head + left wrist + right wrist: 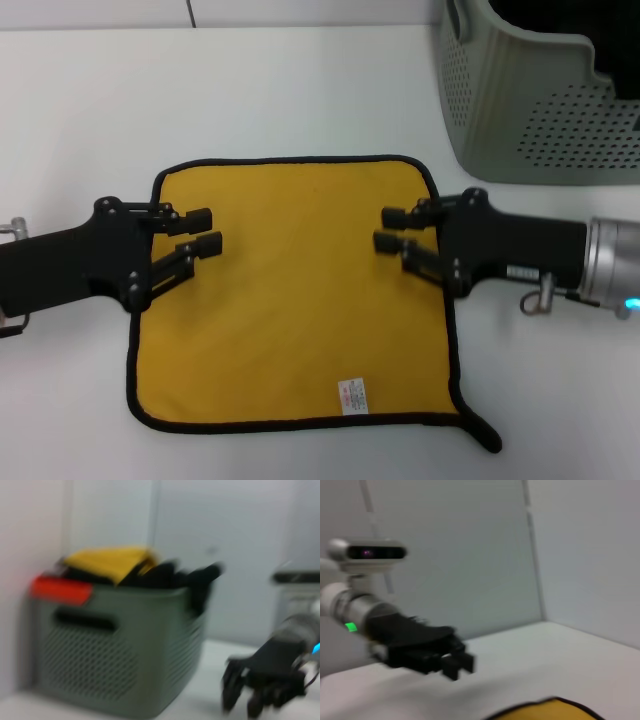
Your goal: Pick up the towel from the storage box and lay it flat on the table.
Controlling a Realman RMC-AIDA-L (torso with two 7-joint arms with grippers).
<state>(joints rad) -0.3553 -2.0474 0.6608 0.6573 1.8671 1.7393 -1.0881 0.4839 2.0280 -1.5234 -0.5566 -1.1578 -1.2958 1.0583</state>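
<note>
- The towel (300,290) lies spread yellow-face-up at the centre of the head view on the white table (300,90), its black border showing on all 4 sides and its small white tag (352,395) near the lower edge; 1 corner at the lower right trails off in a curled black tail.
- The left gripper (205,232) hovers over the towel's left edge, fingers slightly parted and gripping nothing.
- The right gripper (392,228) mirrors it over the right edge, fingers likewise slightly apart and empty; the 2 face each other across the cloth, a pose that suggests each has let go of its own side.
- The storage box (530,110) stands at the upper right of the head view, close beside the towel's upper right corner; the left wrist view shows more cloth heaped inside it.
- Judged from this, the laying-out looks essentially done.
</note>
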